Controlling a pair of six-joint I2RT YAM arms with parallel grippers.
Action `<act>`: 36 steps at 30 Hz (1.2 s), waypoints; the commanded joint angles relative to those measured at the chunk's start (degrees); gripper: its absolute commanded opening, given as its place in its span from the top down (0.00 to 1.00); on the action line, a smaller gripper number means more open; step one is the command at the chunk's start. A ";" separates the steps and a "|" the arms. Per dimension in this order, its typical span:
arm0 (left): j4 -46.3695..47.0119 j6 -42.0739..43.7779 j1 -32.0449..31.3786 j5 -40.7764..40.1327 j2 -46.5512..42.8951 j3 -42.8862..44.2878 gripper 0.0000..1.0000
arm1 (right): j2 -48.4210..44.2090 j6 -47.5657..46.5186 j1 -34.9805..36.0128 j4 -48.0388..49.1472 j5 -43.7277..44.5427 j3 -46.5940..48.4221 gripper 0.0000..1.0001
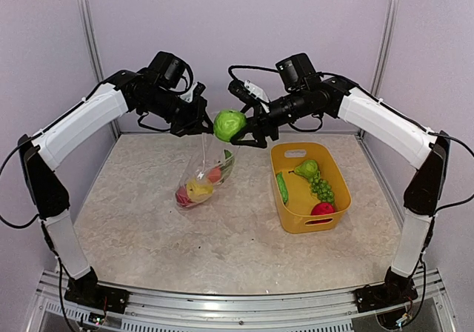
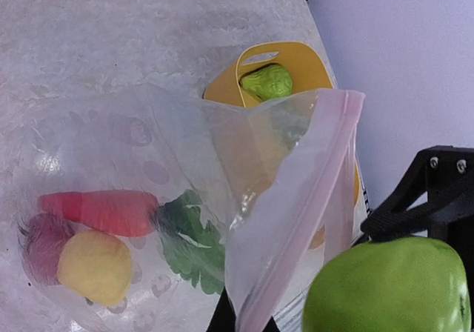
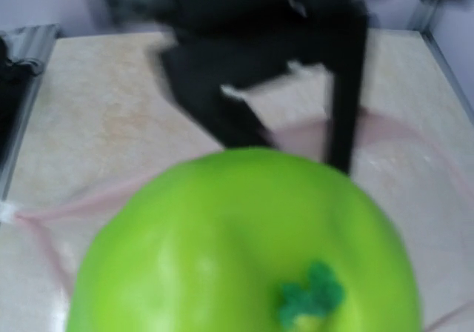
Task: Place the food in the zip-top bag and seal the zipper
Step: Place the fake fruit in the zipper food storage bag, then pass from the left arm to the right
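Green round fruit point(image 3: 244, 243), pinched by the right jaws, hangs at 1 o'clock of the zip-top bag point(image 1: 204, 175) the left jaws pinch; its limp mouth may deflect it onto the counter point(image 1: 148, 228).

No legible text; basket label point(image 1: 295, 153) apparently unreadable.

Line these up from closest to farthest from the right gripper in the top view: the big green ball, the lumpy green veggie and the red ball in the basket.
1. Big green ball: held in the right gripper itself.
2. Lumpy green veggie: at the far end of the yellow basket.
3. Red ball: at the basket's near end.
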 commanded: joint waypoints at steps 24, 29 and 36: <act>-1.48 1.38 0.27 0.91 -1.43 0.19 1.00 | -3.82 -23.09 8.20 -7.79 17.75 -5.49 0.34; -3.14 1.83 0.23 0.98 -1.01 1.34 1.00 | -1.21 -26.54 11.87 -8.71 22.11 -5.30 0.42; -4.67 2.66 0.24 0.29 -1.40 1.76 1.00 | 2.24 -26.86 13.43 -9.53 23.43 -1.78 0.83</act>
